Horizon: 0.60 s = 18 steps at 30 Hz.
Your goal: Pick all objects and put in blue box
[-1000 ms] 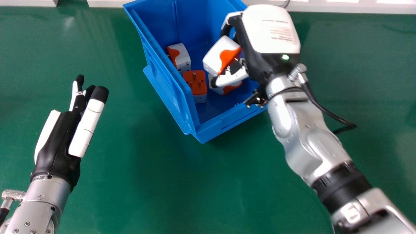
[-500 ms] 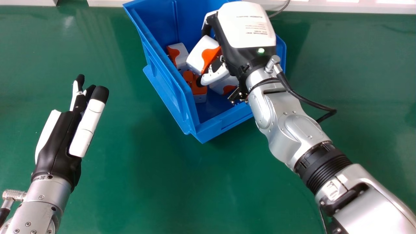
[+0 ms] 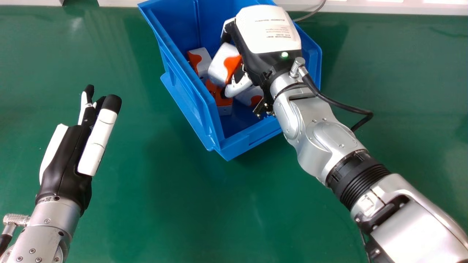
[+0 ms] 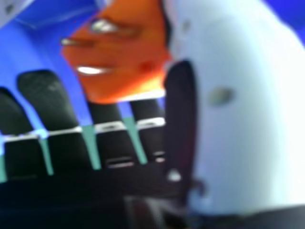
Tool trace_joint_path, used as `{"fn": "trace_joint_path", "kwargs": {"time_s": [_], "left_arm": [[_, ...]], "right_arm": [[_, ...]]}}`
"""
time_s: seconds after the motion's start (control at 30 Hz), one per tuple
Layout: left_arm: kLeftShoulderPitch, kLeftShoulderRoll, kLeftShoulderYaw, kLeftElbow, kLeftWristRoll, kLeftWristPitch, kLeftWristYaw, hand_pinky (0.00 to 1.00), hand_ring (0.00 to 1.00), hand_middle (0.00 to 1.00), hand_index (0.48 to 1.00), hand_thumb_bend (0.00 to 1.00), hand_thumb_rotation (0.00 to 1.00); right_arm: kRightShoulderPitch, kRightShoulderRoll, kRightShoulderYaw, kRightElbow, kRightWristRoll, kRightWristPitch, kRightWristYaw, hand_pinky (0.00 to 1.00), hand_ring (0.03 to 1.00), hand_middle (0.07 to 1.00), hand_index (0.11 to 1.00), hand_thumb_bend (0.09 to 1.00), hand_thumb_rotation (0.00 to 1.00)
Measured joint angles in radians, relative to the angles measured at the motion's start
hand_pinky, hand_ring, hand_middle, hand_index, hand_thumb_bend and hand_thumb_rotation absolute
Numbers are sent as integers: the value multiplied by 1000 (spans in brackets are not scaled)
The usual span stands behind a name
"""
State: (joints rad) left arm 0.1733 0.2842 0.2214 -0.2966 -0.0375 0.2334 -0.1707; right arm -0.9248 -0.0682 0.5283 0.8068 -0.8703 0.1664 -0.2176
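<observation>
Adapter [image 3: 218, 65] sits clasped by right hand [image 3: 268, 33], three others [image 3: 224, 110] beneath its fingers in blue box [image 3: 256, 138]; likely only release remains! Left hand [image 3: 65, 168] relaxed.

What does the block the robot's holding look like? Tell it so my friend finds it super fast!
Find the big blue box. The robot's right hand is inside it, gripping a white block with an orange patch. The other three blocks are white and orange too, but only this one is in the hand.
</observation>
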Motion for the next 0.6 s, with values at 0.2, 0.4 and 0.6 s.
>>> {"fn": "trace_joint_path", "kwargs": {"time_s": [0.2, 0.4, 0.6], "left_arm": [[2, 0, 0, -1, 0, -2, 0, 1000, 1000, 1000, 1000, 801, 1000], [5, 1, 0, -1, 1, -11, -1, 1000, 1000, 1000, 1000, 834, 1000], [7, 2, 0, 5, 0, -20, -3, 1000, 1000, 1000, 1000, 832, 1000]], "right_arm": [[19, -21, 22, -73, -8, 35, 13, 945, 997, 997, 976, 493, 322], [59, -34, 40, -143, -9, 48, 19, 966, 1000, 996, 945, 144, 17], [122, -68, 40, -253, -10, 59, 19, 934, 981, 969, 913, 161, 0]]}}
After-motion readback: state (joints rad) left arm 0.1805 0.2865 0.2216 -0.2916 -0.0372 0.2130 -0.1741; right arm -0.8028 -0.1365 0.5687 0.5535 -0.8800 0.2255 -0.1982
